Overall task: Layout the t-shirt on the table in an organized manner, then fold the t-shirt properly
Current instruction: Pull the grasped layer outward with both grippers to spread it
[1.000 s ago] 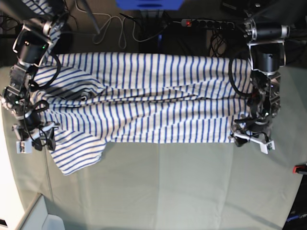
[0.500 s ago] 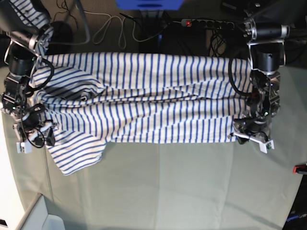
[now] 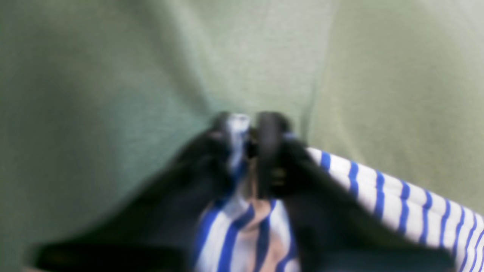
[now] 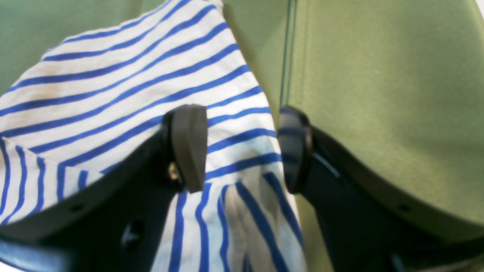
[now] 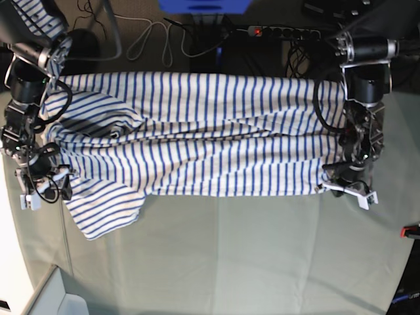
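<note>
The white, blue-striped t-shirt [image 5: 197, 131] lies stretched sideways across the back half of the table [image 5: 230, 249], with one sleeve [image 5: 105, 210] sticking out toward the front left. My left gripper [image 5: 344, 189] is at the shirt's front right corner. In the blurred left wrist view it [image 3: 245, 132] is shut on a pinch of the t-shirt [image 3: 397, 196]. My right gripper [image 5: 42, 193] is at the shirt's left end. In the right wrist view it [image 4: 242, 147] stands open, with the edge of the striped t-shirt [image 4: 132, 75] lying between its fingers [image 4: 189, 147].
Behind the table run a power strip [image 5: 282, 31] and loose cables [image 5: 154, 39], beside a blue object [image 5: 207, 5]. A red item [image 5: 410, 231] sits at the right edge. A white box [image 5: 62, 298] is at the front left corner.
My left gripper has closed on the shirt's front right corner. The right arm has shifted a little to the left, its fingers still apart.
</note>
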`<state>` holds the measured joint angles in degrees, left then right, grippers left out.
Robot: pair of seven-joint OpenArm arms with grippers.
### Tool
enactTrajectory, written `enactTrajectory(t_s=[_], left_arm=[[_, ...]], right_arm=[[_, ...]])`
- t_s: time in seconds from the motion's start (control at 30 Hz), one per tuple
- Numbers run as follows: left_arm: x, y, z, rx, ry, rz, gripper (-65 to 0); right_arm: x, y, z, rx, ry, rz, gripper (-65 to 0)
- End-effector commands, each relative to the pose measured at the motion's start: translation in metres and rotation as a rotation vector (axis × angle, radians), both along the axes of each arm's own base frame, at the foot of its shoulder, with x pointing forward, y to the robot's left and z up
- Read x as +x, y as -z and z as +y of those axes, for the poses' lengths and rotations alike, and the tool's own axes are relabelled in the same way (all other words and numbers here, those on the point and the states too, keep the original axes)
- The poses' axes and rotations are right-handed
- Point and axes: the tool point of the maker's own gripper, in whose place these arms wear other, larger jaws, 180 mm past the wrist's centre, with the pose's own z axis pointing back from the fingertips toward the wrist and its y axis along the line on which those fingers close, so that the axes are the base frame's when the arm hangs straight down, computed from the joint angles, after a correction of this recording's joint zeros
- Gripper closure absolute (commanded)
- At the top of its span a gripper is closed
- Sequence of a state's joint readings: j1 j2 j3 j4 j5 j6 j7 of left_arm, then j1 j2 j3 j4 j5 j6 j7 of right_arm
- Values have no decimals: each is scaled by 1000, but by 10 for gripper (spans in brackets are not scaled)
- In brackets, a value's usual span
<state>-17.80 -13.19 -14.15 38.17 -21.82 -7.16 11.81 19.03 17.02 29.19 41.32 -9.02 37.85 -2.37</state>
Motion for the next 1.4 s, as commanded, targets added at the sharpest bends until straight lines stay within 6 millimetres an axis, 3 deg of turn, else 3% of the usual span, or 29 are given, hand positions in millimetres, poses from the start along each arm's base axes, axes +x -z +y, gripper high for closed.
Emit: enactTrajectory(t_s=[0.0,0.2,0.27,0.43,0.53,1.03,1.13,1.2,1.37], left_arm=[[-7,10,-4,-15,12,63,0],[-7,9,-4,-17,10,62,0],[-6,7,-4,-17,11,56,-1],[-5,7,-4,-16,11,53,-1],[-5,7,-4,-14,13,54,-1],[-6,7,-2,-12,10,55,-1],[-7,7,-1,-10,10,56,-1],[-7,7,-1,-11,8,56,-1],[-6,6,-1,-13,7,54,-1]], right_arm=[[14,-23,-14,-20,29,-69,-315],[13,-20,-14,-16,31,-63,-315],[10,-10,-14,3,39,-36,-315],[10,2,-37,17,125,15,-315],[10,3,-39,29,141,-9,-315],[9,20,-5,37,58,30,-310],[2,29,0,22,33,56,-302],[-1,31,0,22,33,62,-261],[-1,31,-2,20,40,60,-37]])
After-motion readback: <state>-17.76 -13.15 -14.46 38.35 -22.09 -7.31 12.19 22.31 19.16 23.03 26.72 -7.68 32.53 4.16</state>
